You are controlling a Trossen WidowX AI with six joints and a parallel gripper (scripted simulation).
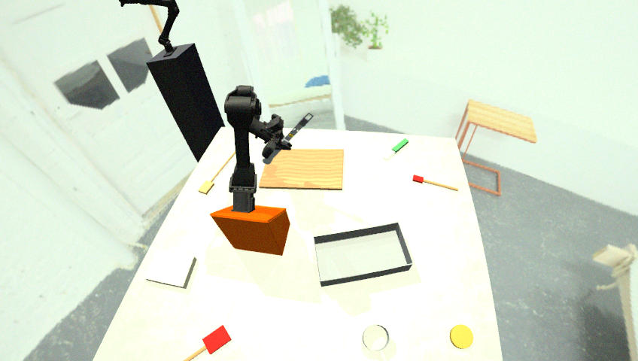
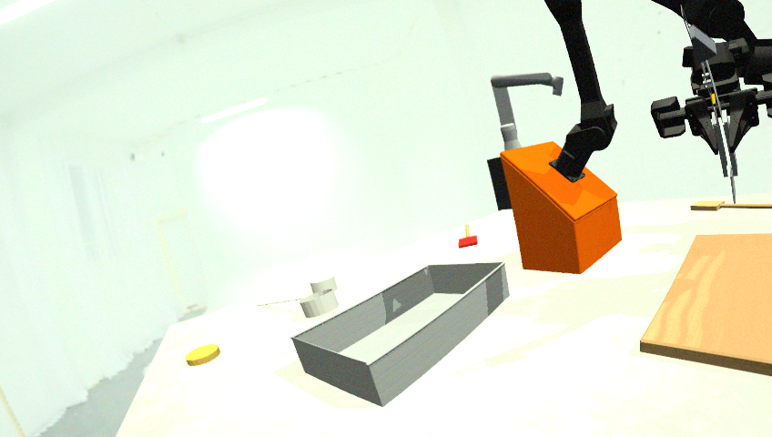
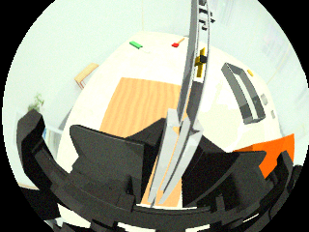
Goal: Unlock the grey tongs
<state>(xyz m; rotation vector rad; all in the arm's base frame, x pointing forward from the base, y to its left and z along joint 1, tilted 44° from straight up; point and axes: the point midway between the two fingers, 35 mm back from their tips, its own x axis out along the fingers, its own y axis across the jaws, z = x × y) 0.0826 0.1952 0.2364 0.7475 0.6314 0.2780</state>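
The pale table carries a wooden board, lying flat, lower than the gripper and near it. The roasting tin sits well apart from the gripper, the yellow disc farther off still. I can see the orange block standing closer to it than the tin.
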